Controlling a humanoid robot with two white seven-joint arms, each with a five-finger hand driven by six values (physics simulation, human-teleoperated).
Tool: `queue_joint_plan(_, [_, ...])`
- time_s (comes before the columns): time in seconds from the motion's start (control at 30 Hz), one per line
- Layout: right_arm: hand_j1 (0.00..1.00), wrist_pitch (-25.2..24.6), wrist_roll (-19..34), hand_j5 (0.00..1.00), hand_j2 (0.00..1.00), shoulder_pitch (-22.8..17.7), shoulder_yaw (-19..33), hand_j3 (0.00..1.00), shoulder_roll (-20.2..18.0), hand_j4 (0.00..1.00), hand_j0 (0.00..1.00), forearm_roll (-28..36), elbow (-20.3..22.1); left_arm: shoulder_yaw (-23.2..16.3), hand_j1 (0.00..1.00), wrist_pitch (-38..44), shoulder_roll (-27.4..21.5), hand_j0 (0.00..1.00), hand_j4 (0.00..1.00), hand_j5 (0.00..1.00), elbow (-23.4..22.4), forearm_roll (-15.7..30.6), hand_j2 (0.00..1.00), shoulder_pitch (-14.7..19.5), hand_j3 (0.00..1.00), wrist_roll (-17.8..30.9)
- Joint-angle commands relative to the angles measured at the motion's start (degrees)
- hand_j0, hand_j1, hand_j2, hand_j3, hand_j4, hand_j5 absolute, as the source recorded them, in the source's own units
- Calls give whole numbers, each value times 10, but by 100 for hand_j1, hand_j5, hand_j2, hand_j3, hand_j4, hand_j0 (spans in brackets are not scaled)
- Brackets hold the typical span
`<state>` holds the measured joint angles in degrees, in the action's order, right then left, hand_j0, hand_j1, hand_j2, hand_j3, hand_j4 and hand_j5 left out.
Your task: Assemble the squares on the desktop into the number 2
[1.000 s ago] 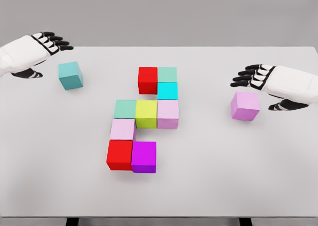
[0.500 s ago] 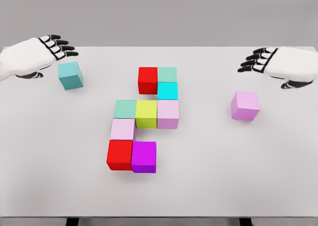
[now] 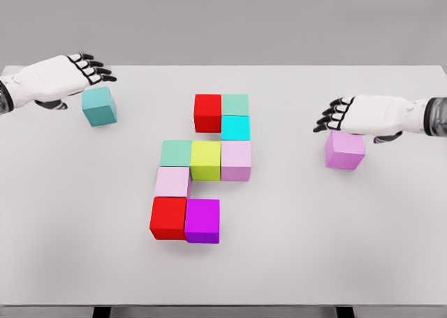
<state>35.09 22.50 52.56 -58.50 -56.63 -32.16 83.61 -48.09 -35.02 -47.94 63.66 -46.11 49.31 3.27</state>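
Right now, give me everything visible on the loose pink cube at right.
The pink cube is a plain, matte light-pink block with no markings, sitting flat on the white table, slightly rotated. It stands alone, well right of the assembled blocks. The right hand hovers over its back edge, fingers slightly bent; whether they touch cannot be told.

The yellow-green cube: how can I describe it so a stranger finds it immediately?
On the white table, look at the cluster of touching cubes in the middle. The yellow-green cube is the centre of its three-cube middle row, between a mint cube and a pale pink one; no other cube has that colour.
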Motion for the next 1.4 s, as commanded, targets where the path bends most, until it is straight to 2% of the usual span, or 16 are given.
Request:
queue_joint_plan(0.0, [100, -1, 3, 100, 100, 0, -3, 100, 1, 100, 100, -12, 0, -17, 100, 0, 12, 100, 100, 100, -24, 2, 100, 0, 100, 0])
queue_joint_plan(0.17, [100, -1, 3, 100, 100, -1, -14, 100, 6, 100, 100, -31, 1, -30, 100, 0, 14, 100, 100, 100, -29, 1, 100, 17, 100, 0])
queue_joint_plan(0.53, [100, -1, 11, 100, 100, -4, -26, 100, 10, 100, 100, -45, 8, -111, 100, 0, 25, 100, 100, 100, -29, -2, 100, 72, 100, 17])
queue_joint_plan(0.77, [100, -1, 12, 100, 100, -5, -28, 100, 22, 100, 100, -61, 6, -122, 100, 0, 25, 100, 100, 100, -31, -2, 100, 77, 100, 41])
queue_joint_plan(1.0, [98, -1, 15, 98, 98, -5, -40, 98, 21, 98, 98, -73, 5, -125, 100, 0, 32, 100, 100, 100, -44, -13, 100, 82, 100, 42])
queue_joint_plan(1.13, [85, -1, 23, 85, 85, -5, -40, 85, 21, 85, 85, -84, 8, -125, 100, 0, 54, 100, 100, 100, -68, -27, 100, 84, 100, 42])
queue_joint_plan(1.17, [79, -1, 35, 79, 79, -5, -40, 79, 22, 79, 79, -83, 9, -125, 100, 0, 54, 100, 100, 100, -71, -27, 100, 84, 100, 42])
queue_joint_plan(1.37, [71, -1, 40, 71, 71, -5, -38, 71, 21, 71, 71, -83, 10, -125, 100, 0, 65, 100, 100, 100, -93, -28, 100, 91, 100, 43])
